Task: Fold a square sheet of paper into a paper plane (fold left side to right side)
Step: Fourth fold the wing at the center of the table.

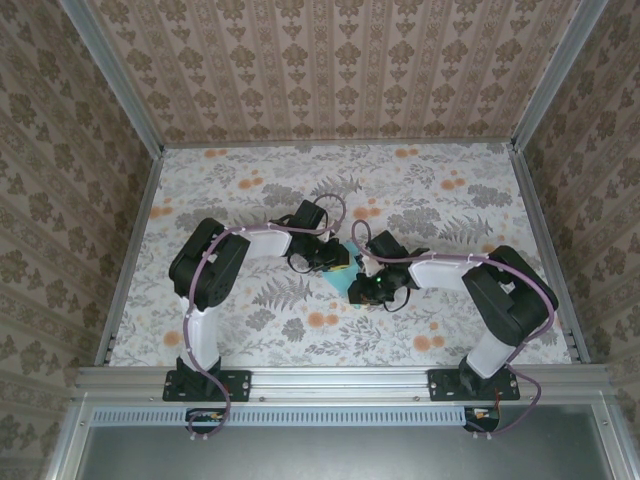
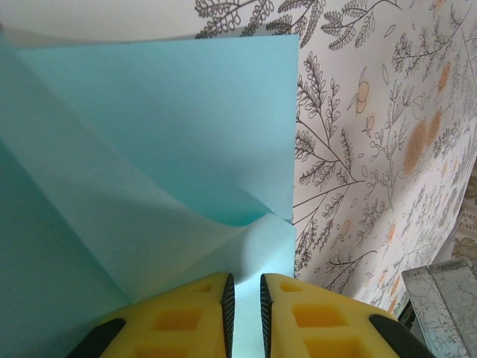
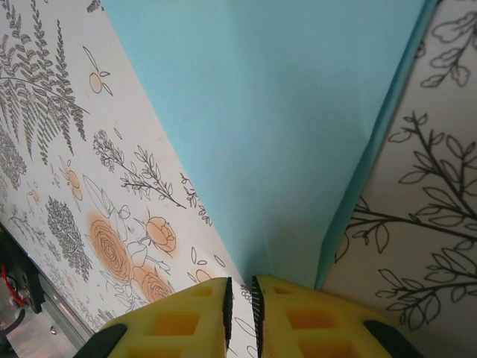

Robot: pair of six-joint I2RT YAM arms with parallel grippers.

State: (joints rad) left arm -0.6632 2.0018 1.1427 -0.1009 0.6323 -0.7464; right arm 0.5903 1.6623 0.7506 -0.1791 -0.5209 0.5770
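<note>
On the tabletop [image 1: 450,200], the square sheet of paper [image 2: 164,127] (partly folded, long axis unclear) sits between left pincer [image 2: 244,291] and right pincer [image 3: 240,292], each slightly open at it.

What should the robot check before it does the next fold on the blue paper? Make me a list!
1. Left gripper pinching the square sheet of paper: not yet. The paper runs into the narrow gap between its fingers.
2. Right gripper holding the sheet: cannot tell. Its jaws are nearly together, but the paper meets them off to one side.
3. Sheet lifted for folding: ok. A flap curls up off the table.
4. Edges lined up: cannot tell. The far edges are out of view.
5. Grippers not bumping each other: cannot tell. They are very close together over the sheet in the top view.
</note>
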